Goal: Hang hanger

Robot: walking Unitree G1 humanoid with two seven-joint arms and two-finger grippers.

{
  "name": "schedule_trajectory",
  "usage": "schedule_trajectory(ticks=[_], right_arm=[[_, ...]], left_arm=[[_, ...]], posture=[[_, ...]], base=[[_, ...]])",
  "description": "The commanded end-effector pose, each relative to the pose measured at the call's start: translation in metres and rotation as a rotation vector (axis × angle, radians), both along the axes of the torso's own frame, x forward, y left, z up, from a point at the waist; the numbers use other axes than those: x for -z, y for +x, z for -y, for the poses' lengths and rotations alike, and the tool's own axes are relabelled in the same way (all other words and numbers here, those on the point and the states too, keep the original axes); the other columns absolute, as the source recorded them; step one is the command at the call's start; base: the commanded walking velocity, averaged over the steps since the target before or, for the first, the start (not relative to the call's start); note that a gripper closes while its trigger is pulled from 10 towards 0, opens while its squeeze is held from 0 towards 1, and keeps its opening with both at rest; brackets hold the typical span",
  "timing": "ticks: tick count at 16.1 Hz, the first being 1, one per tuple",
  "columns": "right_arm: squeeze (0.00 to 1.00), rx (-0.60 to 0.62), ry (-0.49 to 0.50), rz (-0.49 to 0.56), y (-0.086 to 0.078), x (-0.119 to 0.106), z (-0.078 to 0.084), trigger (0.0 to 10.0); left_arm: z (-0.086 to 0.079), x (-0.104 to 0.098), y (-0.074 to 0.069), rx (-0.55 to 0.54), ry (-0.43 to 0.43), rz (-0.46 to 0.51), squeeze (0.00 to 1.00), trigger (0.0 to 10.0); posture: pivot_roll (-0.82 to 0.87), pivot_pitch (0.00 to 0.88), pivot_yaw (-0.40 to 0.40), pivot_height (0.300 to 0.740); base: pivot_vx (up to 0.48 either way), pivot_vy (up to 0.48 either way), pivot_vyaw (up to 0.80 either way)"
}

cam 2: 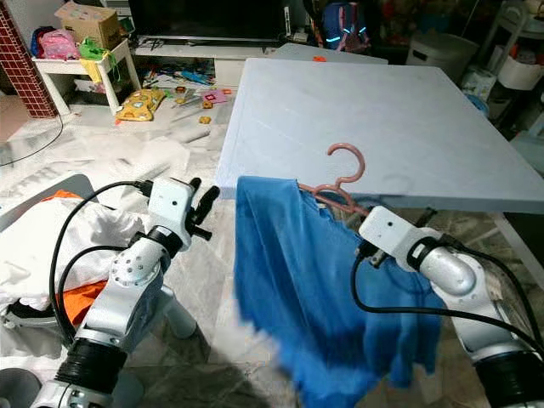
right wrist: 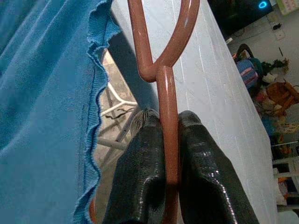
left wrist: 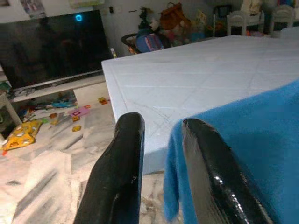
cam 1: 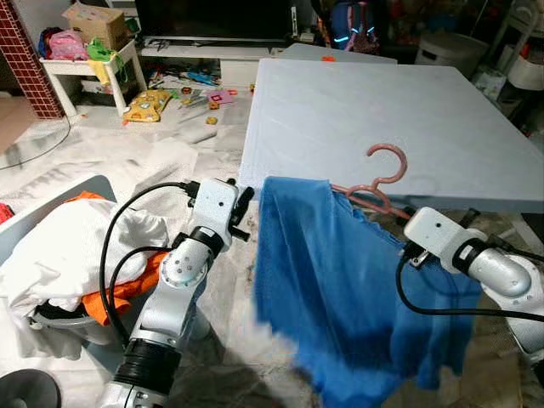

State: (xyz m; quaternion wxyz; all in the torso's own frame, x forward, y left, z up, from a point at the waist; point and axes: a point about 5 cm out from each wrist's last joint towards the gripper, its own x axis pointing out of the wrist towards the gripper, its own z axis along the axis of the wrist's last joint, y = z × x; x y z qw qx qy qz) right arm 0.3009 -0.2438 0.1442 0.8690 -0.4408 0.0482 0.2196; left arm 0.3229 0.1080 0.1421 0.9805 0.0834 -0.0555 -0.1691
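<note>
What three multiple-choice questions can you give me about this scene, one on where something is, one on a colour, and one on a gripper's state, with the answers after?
1. Where does the hook of the pink hanger lie?
A. over the near edge of the pale blue table
B. in the laundry basket
C. on the floor

2. What colour is the garment draped from the hanger?
A. white
B. orange
C. blue

3. What is the right gripper doing?
A. hanging open and idle
B. clamping the hanger's bar
C. pinching the garment

Answers: 1 A, the eye views show the hook resting above the table's edge. 2 C, the cloth is plainly blue. 3 B, the right wrist view shows both fingers pressed against the pink bar.
</note>
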Motion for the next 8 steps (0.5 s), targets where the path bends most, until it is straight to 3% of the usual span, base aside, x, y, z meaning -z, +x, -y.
schedule_trajectory(ticks=[1, 4, 6, 8], right_arm=[[0.0, -0.003, 0.02, 0.044, 0.001, -0.009, 0.002, 0.0], [0.0, -0.175, 0.054, -0.026, -0.008, -0.015, -0.008, 0.0], [0.0, -0.246, 0.04, -0.072, -0.015, -0.02, -0.004, 0.0], [0.0, -0.283, 0.088, -0.154, -0.019, -0.026, 0.007, 0.0]], left_arm=[[-0.001, -0.005, 0.003, -0.007, 0.01, 0.025, 1.0, 10.0], [-0.018, -0.004, 0.004, -0.001, 0.092, 0.026, 1.0, 10.0], [-0.033, 0.0, 0.003, 0.002, 0.13, 0.008, 1.0, 10.0], [-0.044, 0.004, 0.001, 0.015, 0.155, -0.014, 1.0, 10.0]], posture=[[-0.19, 0.0, -0.034, 0.74], [-0.19, 0.0, -0.031, 0.74], [-0.19, 0.0, -0.03, 0.74], [-0.19, 0.0, -0.03, 0.74]], base=[[0.0, 0.0, 0.0], [0.0, 0.0, 0.0], [0.0, 0.0, 0.0], [0.0, 0.0, 0.0]])
